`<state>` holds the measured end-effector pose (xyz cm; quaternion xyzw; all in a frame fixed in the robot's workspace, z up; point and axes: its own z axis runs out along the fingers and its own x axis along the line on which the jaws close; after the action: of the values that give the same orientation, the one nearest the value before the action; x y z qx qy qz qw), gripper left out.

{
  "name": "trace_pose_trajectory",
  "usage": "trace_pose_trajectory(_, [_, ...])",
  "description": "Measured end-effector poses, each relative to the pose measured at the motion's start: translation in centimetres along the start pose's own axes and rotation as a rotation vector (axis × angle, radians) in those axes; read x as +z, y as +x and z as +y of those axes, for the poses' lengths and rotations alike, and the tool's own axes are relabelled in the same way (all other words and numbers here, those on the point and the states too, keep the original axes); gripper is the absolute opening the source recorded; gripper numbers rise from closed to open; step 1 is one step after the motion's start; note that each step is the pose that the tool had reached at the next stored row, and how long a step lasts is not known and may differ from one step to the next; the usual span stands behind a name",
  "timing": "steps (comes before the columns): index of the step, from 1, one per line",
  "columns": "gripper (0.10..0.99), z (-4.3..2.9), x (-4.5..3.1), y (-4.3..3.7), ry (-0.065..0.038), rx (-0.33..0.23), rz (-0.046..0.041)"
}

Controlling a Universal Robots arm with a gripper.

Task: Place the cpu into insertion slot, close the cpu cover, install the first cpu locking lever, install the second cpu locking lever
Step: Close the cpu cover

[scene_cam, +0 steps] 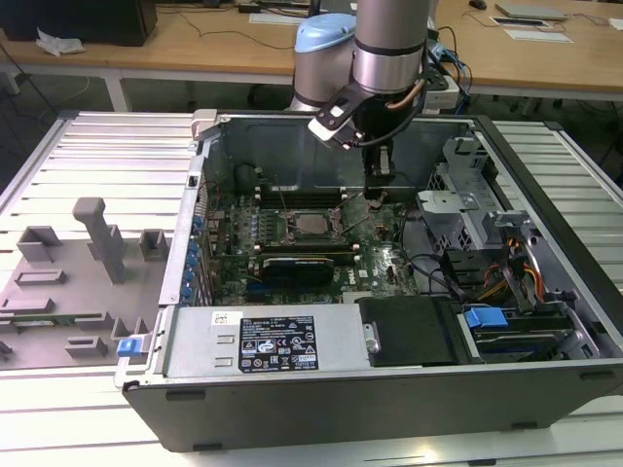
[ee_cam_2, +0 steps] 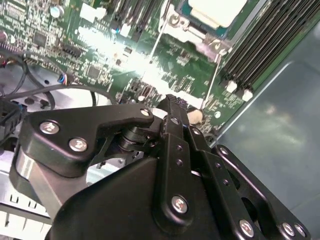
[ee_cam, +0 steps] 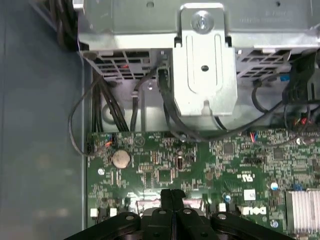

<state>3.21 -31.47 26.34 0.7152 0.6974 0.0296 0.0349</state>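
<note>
Exterior view, centre: jaws together, empty, low over board (scene_cam: 384, 258) right of cpu (scene_cam: 312, 225) — possible slip off thin locking lever (ee_cam_2: 212, 79), right of centre in second wrist view, gouging components.

Hot white glare on the green printed circuit board (ee_cam_2: 135, 62) in my second wrist view; exterior view evenly lit.

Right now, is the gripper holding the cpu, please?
No, the cpu lies on the green board, well apart from the shut gripper.
</note>
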Motion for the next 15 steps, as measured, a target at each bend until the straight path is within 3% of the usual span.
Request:
trace_pose_trajectory(5, [0.106,0.99,0.35,0.03,0.0,0.0,0.0])
trace_pose_trajectory(12, [0.106,1.25,1.7,0.05,0.003,0.0,-0.0002])
trace_pose_trajectory(15, [0.106,1.26,1.76,0.05,0.003,0.0,-0.0004])
